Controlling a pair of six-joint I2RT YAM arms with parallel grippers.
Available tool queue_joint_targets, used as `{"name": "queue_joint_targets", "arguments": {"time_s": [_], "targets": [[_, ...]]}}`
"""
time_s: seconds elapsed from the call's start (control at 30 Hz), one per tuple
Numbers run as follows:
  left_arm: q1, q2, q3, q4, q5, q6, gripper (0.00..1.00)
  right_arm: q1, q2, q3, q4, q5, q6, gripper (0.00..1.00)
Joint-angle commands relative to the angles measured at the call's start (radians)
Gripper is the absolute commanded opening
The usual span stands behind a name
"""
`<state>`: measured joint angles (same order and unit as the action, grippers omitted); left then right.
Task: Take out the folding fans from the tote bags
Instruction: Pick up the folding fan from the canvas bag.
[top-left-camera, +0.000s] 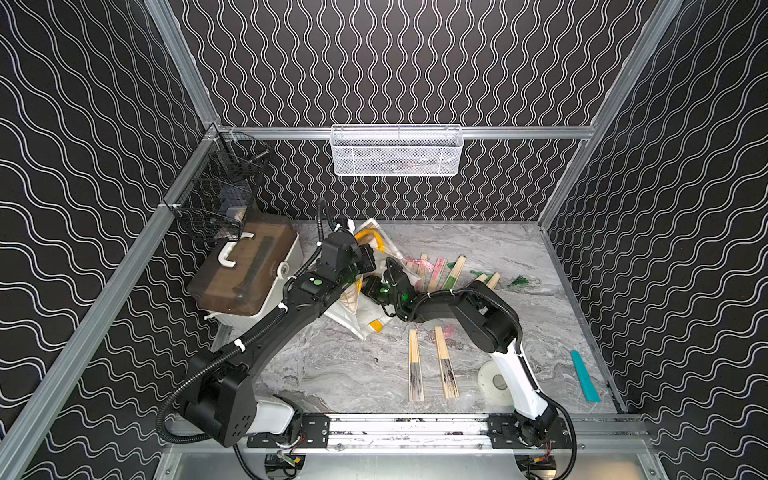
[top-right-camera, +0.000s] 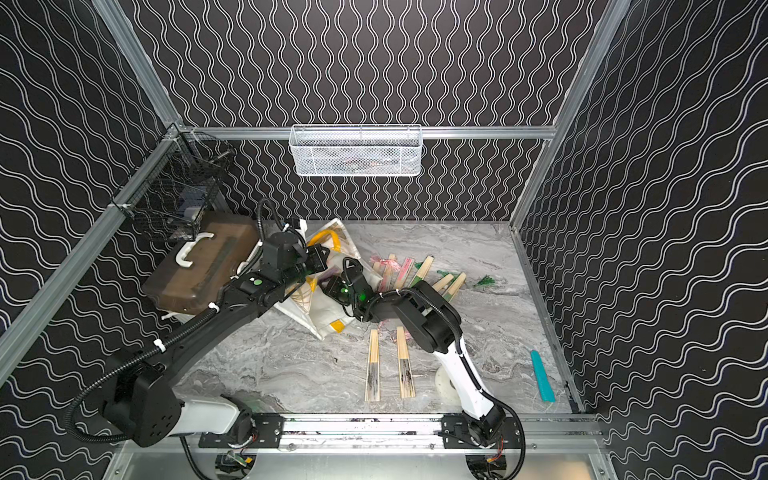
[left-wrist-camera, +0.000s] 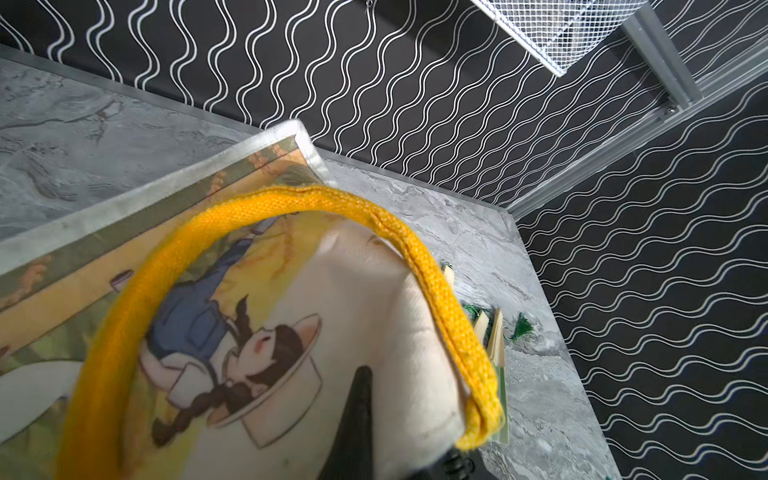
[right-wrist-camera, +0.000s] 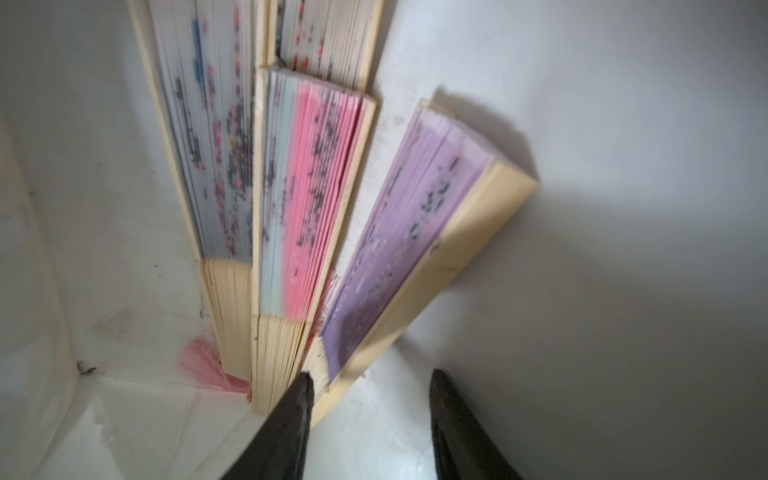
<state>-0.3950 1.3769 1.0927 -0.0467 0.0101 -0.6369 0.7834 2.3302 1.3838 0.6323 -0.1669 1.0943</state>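
Right fingers (right-wrist-camera: 286, 428) are spread apart, holding nothing, deep inside the tote bag (right-wrist-camera: 602, 291). Left fingers (left-wrist-camera: 355, 428) are clenched on its cloth. I should bring the purple fan (right-wrist-camera: 407, 232), mid-frame, between my right fingers by its bamboo end, then squeeze gently.

Top views bright, even, sharp – straight lines bow at the edges. Right wrist view dimmer, folding fans (right-wrist-camera: 316, 199) motion-blurred, shadow behind them. Left wrist – yellow handle (left-wrist-camera: 432, 270) soft up close.

Inside the tote bag (right-wrist-camera: 623, 311), closed folding fans (right-wrist-camera: 316, 187) are crowding one side; bare white fabric beside the purple fan (right-wrist-camera: 407, 224) is leaving room for the right gripper (right-wrist-camera: 372, 374).
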Motion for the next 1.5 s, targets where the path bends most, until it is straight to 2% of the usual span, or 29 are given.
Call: {"name": "queue_joint_targets", "arguments": {"time_s": [0.0, 0.13, 0.3, 0.53, 0.7, 0.83, 0.93, 1.07, 1.27, 1.47], "targets": [[-0.003, -0.008, 0.009, 0.044, 0.034, -0.024, 0.0, 0.001, -0.002, -0.013, -0.004, 0.022, 0.036, 0.47], [-0.003, -0.013, 0.002, 0.052, 0.04, -0.029, 0.0, -0.005, -0.014, -0.038, 0.033, 0.027, 0.052, 0.45], [-0.004, -0.015, -0.009, 0.062, 0.065, -0.045, 0.0, -0.023, -0.046, -0.105, 0.176, 0.033, 0.083, 0.41], [-0.02, -0.009, -0.032, 0.097, 0.15, -0.095, 0.0, -0.054, -0.03, -0.045, 0.105, 0.023, 0.097, 0.42], [-0.024, -0.013, -0.022, 0.067, 0.107, -0.068, 0.0, -0.055, -0.029, -0.047, 0.098, 0.025, 0.097, 0.41], [-0.022, -0.017, -0.007, 0.03, 0.046, -0.03, 0.0, -0.056, -0.058, -0.084, 0.11, 0.032, 0.086, 0.37], [-0.005, -0.014, 0.007, 0.0, -0.01, -0.001, 0.0, -0.056, -0.091, -0.12, 0.133, 0.022, 0.075, 0.31], [0.037, -0.013, 0.009, -0.004, -0.063, 0.017, 0.0, -0.056, -0.155, -0.175, 0.159, 0.005, 0.05, 0.29], [0.061, -0.006, 0.016, 0.005, -0.066, 0.02, 0.0, -0.055, -0.222, -0.196, 0.137, -0.006, -0.011, 0.28], [0.061, 0.001, 0.019, 0.01, -0.05, 0.012, 0.0, -0.056, -0.198, -0.172, 0.156, -0.042, -0.022, 0.16]]}}
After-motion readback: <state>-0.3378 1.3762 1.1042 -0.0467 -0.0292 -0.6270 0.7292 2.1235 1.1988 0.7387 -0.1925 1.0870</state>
